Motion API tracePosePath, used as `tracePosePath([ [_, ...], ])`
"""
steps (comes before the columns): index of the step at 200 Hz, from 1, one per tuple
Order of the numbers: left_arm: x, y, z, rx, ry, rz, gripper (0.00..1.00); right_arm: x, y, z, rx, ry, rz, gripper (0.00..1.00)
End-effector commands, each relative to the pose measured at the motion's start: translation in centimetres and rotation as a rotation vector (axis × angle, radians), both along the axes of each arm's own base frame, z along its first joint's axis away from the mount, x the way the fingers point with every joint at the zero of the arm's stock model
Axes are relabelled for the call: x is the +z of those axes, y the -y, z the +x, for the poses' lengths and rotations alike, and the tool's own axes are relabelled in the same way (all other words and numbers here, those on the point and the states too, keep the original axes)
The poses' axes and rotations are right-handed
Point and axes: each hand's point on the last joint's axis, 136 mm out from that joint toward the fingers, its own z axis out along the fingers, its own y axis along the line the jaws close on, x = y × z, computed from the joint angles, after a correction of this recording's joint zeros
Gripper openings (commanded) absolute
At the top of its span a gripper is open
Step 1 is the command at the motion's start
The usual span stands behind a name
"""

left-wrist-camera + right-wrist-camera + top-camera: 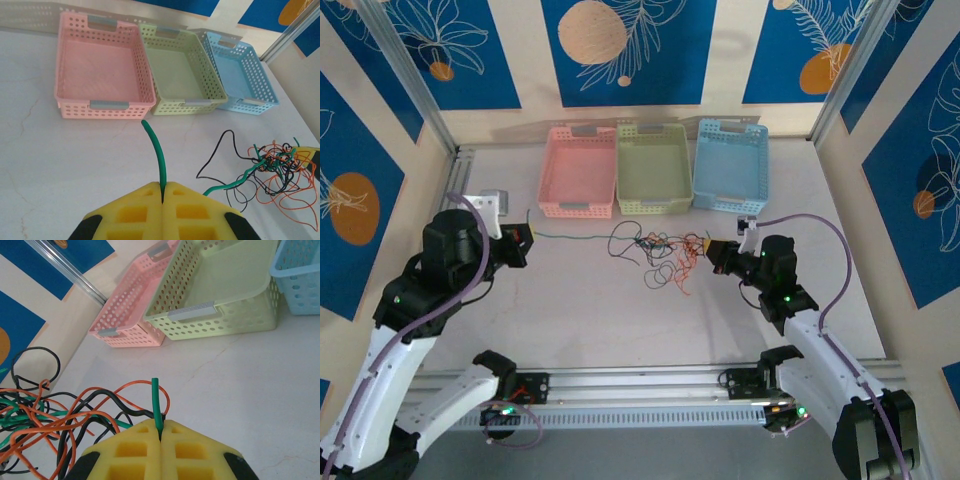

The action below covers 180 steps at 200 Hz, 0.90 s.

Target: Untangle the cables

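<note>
The cables (660,260) hang as a knot of thin black, orange, red and green wires above the white table, between my two grippers. My left gripper (525,243) is shut on one end of a green cable (575,238), which runs taut to the right into the knot. In the left wrist view the yellow pads (190,210) pinch that green cable (157,150), and the knot (277,170) lies at the right. My right gripper (708,248) sits at the knot's right edge. Its pads (135,455) are shut on a green cable end (156,400), with the knot (45,415) to the left.
Three perforated baskets stand in a row behind the cables: pink (578,170), green (654,167) and blue (730,165). Metal frame posts and blue patterned panels wall the table on the left, right and back. An aluminium rail (640,385) runs along the near edge.
</note>
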Motion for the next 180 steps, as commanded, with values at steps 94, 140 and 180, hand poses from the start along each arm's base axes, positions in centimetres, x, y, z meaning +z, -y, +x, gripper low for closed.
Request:
tracePosePath([
  [94, 2.6, 7.3, 2.1, -0.312, 0.034, -0.208, 0.00, 1.3, -4.2, -1.7, 0.194, 0.074, -0.058, 0.43],
  [140, 2.6, 10.1, 2.2, -0.476, 0.043, -0.238, 0.00, 3.0, -6.6, -3.3, 0.296, 0.121, -0.089, 0.62],
  [180, 2.5, 11.5, 1.6, -0.601, 0.048, -0.224, 0.00, 3.9, -8.7, -4.2, 0.408, 0.100, -0.077, 0.63],
])
